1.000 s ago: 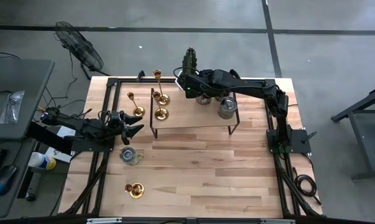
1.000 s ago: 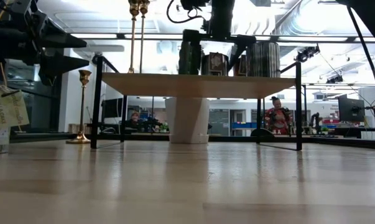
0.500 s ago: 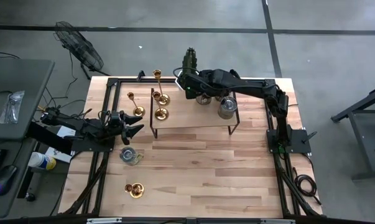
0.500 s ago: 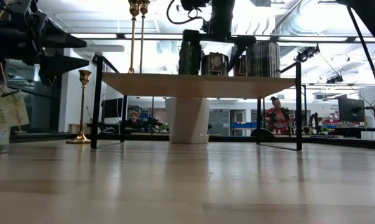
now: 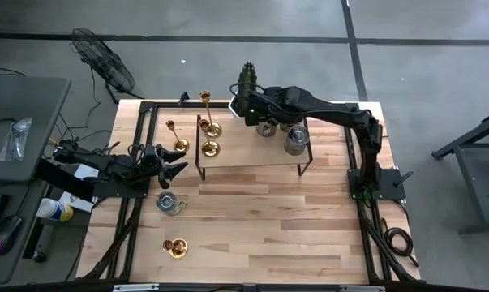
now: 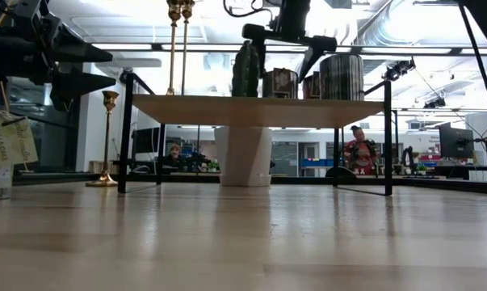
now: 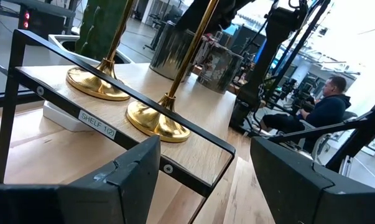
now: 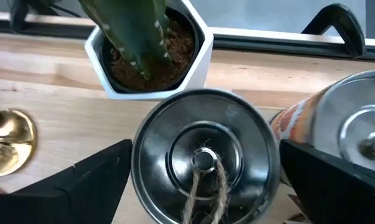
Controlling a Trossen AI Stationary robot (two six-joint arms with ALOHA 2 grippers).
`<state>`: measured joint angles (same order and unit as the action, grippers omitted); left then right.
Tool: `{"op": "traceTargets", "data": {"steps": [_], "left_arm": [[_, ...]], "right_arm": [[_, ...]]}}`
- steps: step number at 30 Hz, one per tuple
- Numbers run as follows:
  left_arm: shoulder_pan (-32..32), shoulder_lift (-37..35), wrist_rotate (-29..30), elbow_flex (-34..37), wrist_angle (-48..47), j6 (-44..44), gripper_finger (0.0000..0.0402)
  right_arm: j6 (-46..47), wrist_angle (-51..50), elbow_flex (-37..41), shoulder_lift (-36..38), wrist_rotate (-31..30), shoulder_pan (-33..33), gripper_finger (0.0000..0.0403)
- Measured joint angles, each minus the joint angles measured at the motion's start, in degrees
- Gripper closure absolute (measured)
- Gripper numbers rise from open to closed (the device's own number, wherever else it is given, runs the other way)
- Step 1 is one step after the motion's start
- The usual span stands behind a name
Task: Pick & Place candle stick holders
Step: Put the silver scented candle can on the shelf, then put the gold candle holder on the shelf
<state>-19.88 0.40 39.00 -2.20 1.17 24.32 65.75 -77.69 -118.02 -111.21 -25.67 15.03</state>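
Overhead, the left gripper [image 5: 176, 165] hung spread and empty just beside two upright candle stick holders [image 5: 211, 148] on the shelf [image 5: 252, 146]. The right gripper [image 5: 246, 96], also spread and empty, hovered farther away over a silver tin [image 8: 204, 163].

Shelf [image 5: 252, 150] stood upper centre | two holders [image 5: 211, 148] on its left end | tins [image 5: 295, 139] on its right | cactus [image 5: 246, 78] behind | holder [image 5: 176, 247] lay lower left | left gripper [image 5: 176, 163] left of shelf.
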Motion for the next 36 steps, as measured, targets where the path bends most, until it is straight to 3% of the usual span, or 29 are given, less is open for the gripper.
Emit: {"op": "traceTargets", "data": {"steps": [20,36], "left_arm": [[0.00,-0.01,0.00,0.00,0.00,-0.01,0.0156],[0.00,0.00,0.00,-0.01,0.00,0.00,0.0156]], "right_arm": [[-6.58,0.37,0.00,6.87,0.22,-1.57,0.0007],[-17.73,0.23,0.00,8.98,-0.98,-12.78,0.0007]]}}
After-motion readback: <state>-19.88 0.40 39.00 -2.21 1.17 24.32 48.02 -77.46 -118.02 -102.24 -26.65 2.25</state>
